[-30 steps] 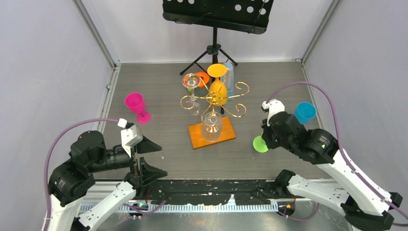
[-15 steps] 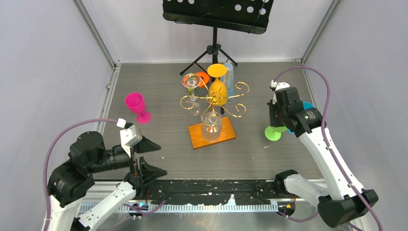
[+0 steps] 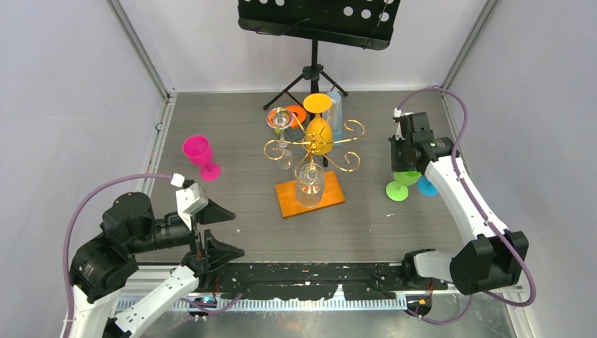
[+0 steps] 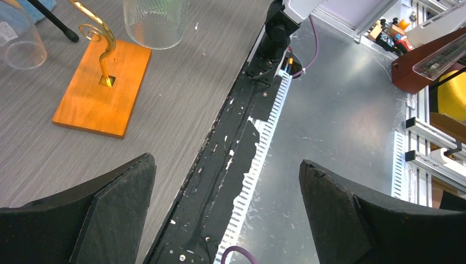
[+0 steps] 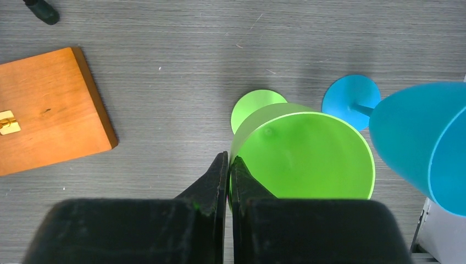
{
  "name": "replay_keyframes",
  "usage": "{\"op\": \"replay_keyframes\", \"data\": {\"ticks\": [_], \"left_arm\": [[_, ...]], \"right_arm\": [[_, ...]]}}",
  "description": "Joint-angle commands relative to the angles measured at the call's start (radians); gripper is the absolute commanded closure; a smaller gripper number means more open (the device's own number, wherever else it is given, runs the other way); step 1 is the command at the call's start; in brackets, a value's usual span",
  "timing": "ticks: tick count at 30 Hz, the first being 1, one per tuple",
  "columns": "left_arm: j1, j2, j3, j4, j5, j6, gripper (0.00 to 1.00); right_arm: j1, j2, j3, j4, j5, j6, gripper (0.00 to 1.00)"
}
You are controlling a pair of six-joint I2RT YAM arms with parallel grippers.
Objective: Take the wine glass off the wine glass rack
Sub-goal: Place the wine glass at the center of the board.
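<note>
Grey wood-grain desk is carrying everything. Nearest us, the left hand is hanging spread wide over the front edge, gripping nothing. Farther out, the right hand is pinching the rim of the green wine glass, fingers pressed together on its thin wall. That glass is being held well right of the wine glass rack, mouth up, foot down, stem running near vertical; we are looking into its bare green bowl. A blue glass is standing just beside it. Mid-desk, the rack is carrying a clear glass and a yellow glass, hanging mouth-down. A pink glass is standing left, and a black music stand is rising behind.
</note>
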Motion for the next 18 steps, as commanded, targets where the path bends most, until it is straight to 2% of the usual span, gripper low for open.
{"op": "replay_keyframes", "data": {"ticks": [1,9,13,15,18], "left_arm": [[-0.006,-0.002,0.014,-0.005,-0.008,-0.007,0.0],[-0.005,0.002,0.001,0.005,-0.006,-0.009,0.0],[-0.005,0.007,-0.004,0.001,-0.012,-0.013,0.0],[-0.006,0.009,-0.001,0.004,-0.015,-0.012,0.01],[-0.005,0.019,0.007,0.004,-0.026,-0.012,0.0]], "right_arm": [[-0.02,0.016,0.061,0.071,0.003,-0.019,0.95],[-0.035,0.068,0.099,0.072,-0.002,-0.014,0.94],[-0.035,0.064,0.083,0.078,0.017,-0.02,0.85],[-0.036,0.054,0.075,0.081,0.024,-0.02,0.75],[-0.035,0.051,0.08,0.081,0.032,-0.018,0.68]]}}
